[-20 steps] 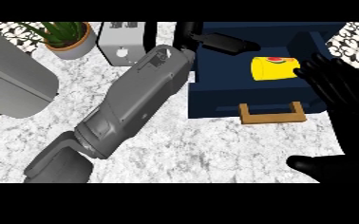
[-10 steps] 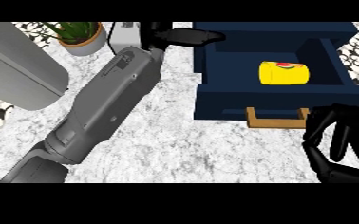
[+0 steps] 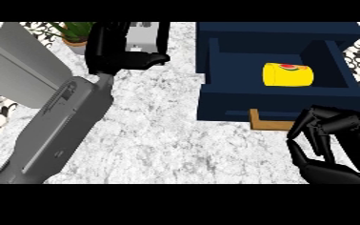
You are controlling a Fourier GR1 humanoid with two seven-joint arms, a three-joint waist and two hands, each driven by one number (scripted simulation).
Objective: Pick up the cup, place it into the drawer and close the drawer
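Note:
A yellow cup (image 3: 287, 74) with a red mark lies on its side inside the open navy drawer (image 3: 225, 69). The drawer's wooden handle (image 3: 269, 123) sticks out toward me at its front. My right hand (image 3: 321, 140) is just below and right of that handle, fingers curled, covering the handle's right end; nothing shows inside its grasp. My left hand (image 3: 116, 50) is up at the far left of the drawer, apart from it, fingers straight and thumb pointing right, holding nothing.
A potted plant (image 3: 73, 34) and a small grey-white appliance (image 3: 145, 35) stand at the back left, behind the left hand. A large grey slab (image 3: 28, 76) fills the left edge. The marble counter (image 3: 169, 133) lies between the arms.
My right hand has edged slightly left by the drawer's handle. The left hand has drawn left, away from the drawer's corner. The cup has stayed in the drawer.

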